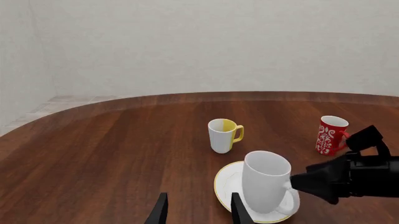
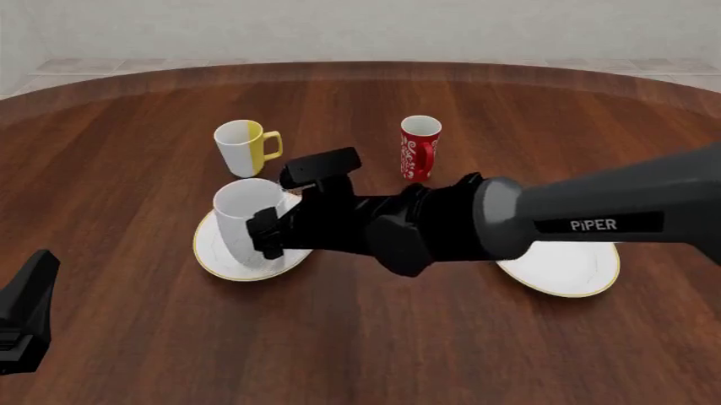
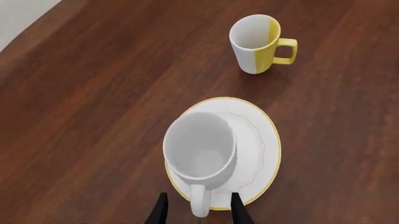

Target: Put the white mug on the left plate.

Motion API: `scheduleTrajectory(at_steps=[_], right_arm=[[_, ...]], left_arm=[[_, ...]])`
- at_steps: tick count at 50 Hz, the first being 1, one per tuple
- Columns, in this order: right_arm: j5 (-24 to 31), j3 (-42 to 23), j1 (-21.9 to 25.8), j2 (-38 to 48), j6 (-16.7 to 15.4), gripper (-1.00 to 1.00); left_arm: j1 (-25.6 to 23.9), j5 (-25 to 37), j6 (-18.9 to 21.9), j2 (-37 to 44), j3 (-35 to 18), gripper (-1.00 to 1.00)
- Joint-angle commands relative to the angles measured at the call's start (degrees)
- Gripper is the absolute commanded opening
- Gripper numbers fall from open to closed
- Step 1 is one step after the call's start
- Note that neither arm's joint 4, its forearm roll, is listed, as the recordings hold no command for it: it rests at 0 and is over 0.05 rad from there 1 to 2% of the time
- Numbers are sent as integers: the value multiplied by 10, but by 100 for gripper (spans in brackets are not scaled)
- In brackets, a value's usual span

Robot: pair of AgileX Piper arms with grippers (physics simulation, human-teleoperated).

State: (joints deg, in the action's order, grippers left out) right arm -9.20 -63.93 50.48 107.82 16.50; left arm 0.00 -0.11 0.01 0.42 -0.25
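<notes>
Front view: the white mug (image 2: pixel 248 221) stands on the left plate (image 2: pixel 214 256), upright or nearly so, while the right arm (image 2: pixel 586 215) stretches across the wooden table (image 2: pixel 113 152) from the right, its gripper (image 2: pixel 266 234) at the mug's handle side. From the right wrist view, the mug (image 3: pixel 201 151) sits toward one side of the gold-rimmed plate (image 3: pixel 262 140), its loop handle (image 3: pixel 199 203) lying between the two dark fingertips (image 3: pixel 160 211); the jaws stand narrowly apart on either side of the handle, and whether they press on it cannot be told. Behind the plate stands a white-and-yellow mug (image 2: pixel 245 148), well apart, and a red cup (image 2: pixel 420 148) stands farther right. A second plate (image 2: pixel 569 268) lies partly hidden under the right arm. The left gripper (image 2: pixel 23 316) hangs back near the table's front left edge; in the left wrist view its fingers (image 1: pixel 160 212) are spread apart with nothing between them, aimed toward the plate (image 1: pixel 227 184) and mug (image 1: pixel 265 182).
</notes>
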Motion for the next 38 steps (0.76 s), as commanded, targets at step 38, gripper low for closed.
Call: scheduleTrajectory(at_steps=[38], right_arm=[[114, 238, -164, -547, -101, 100]], left_arm=[[0, 0, 0, 0, 0, 100]])
